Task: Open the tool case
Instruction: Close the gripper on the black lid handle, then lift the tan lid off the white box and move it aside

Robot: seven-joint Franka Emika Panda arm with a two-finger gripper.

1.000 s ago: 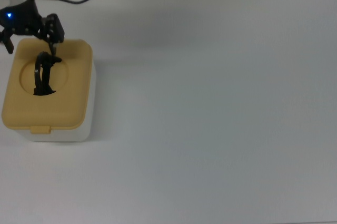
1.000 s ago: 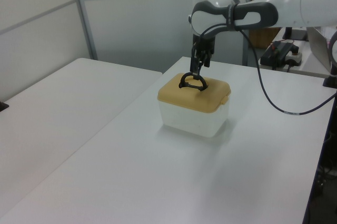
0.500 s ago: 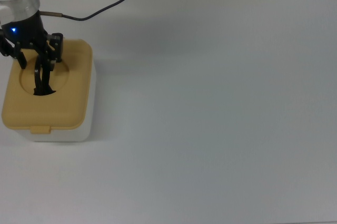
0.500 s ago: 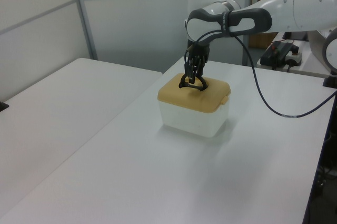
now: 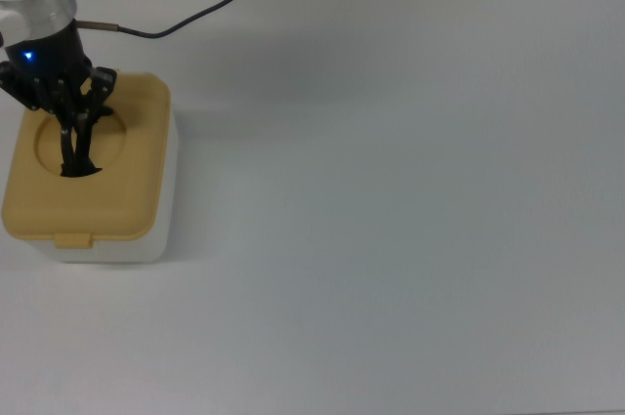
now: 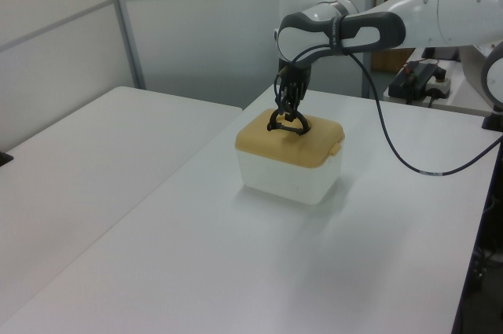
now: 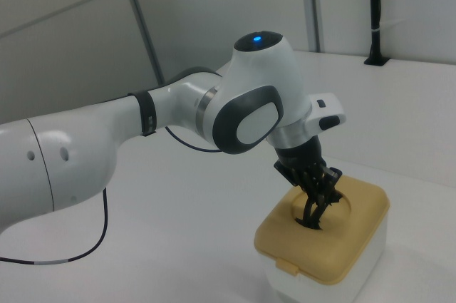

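Observation:
The tool case (image 5: 127, 190) is a white box with a tan-yellow lid, closed, at the top view's left edge. Its black handle (image 5: 72, 153) stands upright in the lid's round recess. My gripper (image 5: 78, 120) reaches down into that recess, with its fingers drawn together on the top of the handle. In the left view the tool case (image 6: 289, 178) sits mid-table and the gripper (image 6: 288, 108) pinches the handle (image 6: 288, 124) from above. The right view shows the gripper (image 7: 320, 199) on the handle (image 7: 311, 221), over the lid of the tool case (image 7: 356, 242).
A black cable (image 5: 195, 10) trails from the arm across the back of the white table (image 5: 391, 190). A second white table (image 6: 86, 153) stands at the left view's left. Equipment (image 6: 420, 75) sits behind at the left view's right.
The gripper came over the recess and lowered onto the handle. Its fingers, spread half a second ago, have drawn together on the handle. The case has not moved.

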